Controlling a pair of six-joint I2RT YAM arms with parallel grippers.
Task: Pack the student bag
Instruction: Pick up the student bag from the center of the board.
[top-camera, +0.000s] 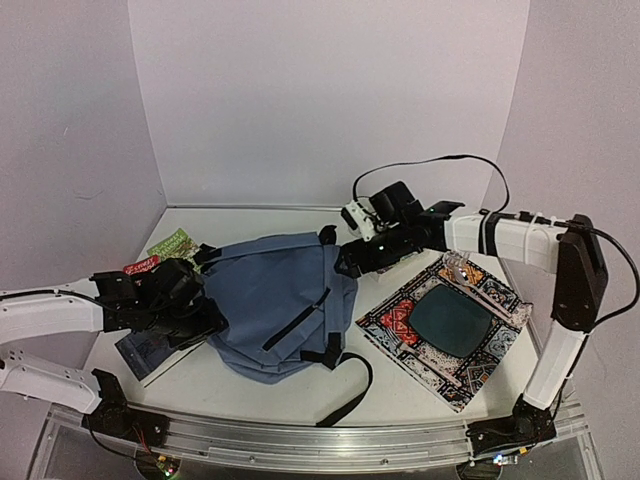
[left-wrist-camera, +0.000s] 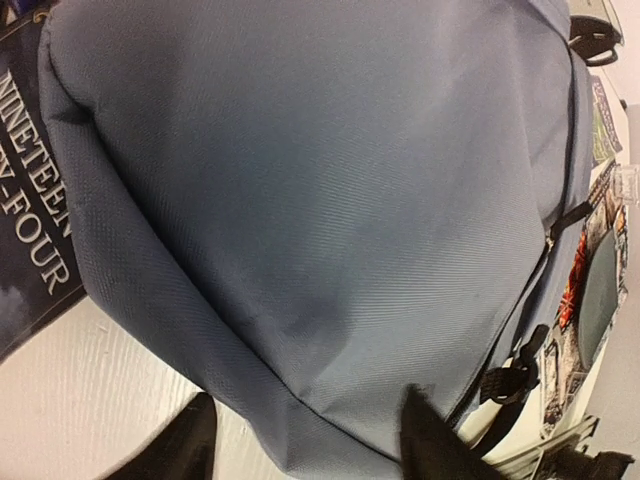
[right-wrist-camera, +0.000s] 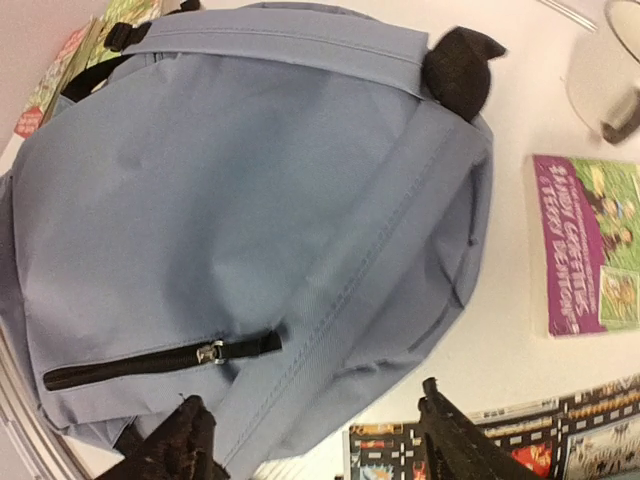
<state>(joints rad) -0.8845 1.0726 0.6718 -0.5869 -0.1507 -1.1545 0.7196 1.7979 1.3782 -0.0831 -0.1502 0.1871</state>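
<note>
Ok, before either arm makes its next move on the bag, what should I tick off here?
1. Left gripper open: ok, fingers apart at the student bag's side.
2. Right gripper open: ok, fingers apart at the bag's edge.
3. Bag open for packing: not ok, front pocket zipper shut, no opening in view.
4. Things to pack in view: ok, dark book, purple book.
5. Dark book free of the bag: cannot tell, the bag's edge hides part of it.

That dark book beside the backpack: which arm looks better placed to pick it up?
Left. The left arm holds its open jaws right beside the dark book at the backpack's left edge. The right arm is across the backpack, near the patterned mat.
</note>
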